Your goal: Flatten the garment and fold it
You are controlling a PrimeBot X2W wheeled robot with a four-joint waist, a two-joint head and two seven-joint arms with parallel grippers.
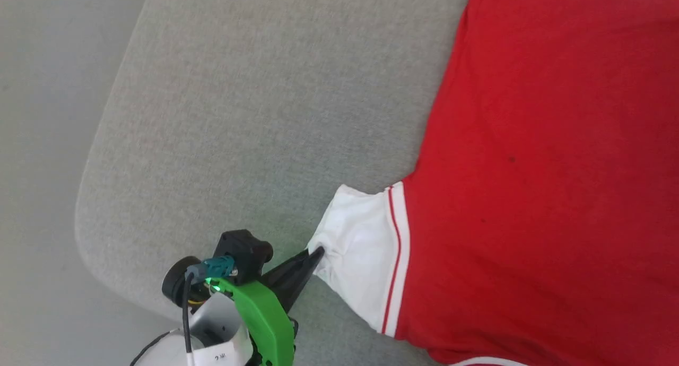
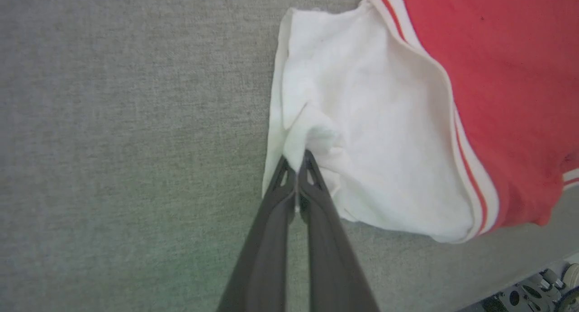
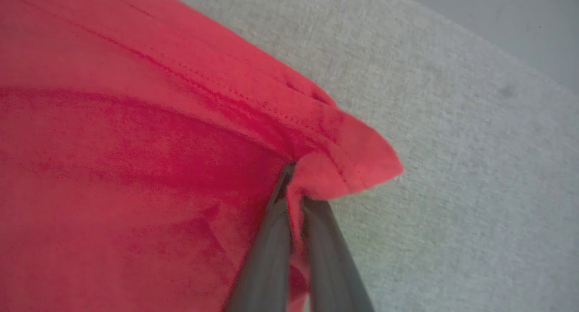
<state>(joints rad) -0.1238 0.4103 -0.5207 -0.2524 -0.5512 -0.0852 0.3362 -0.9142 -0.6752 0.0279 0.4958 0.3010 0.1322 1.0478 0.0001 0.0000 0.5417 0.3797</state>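
Grey woven fabric covers the counter (image 1: 238, 116), whose rounded corner sits at the lower left of the head view, with pale floor (image 1: 42, 143) beyond its edge. Nearest the robot, the left arm comes up from the bottom edge of that view, carrying a green bracket (image 1: 265, 313) and a black camera housing (image 1: 241, 249). The left gripper (image 1: 318, 252) points toward the garment (image 1: 530, 170), its two dark fingers pressed together on a bunched pinch of the white sleeve (image 1: 360, 249). In the left wrist view the sleeve's cuff edge is puckered up between the fingertips (image 2: 308, 160), while the rest of the sleeve lies on the counter. A red-and-white striped trim (image 1: 398, 249) joins the sleeve to the red body. Farther out, the red body spreads flat over the right side of the counter and runs past the head view's top and right edges. In the right wrist view, the right gripper (image 3: 296, 185) is clamped on a red hemmed corner of the garment, which folds over the fingers, with grey counter behind it.
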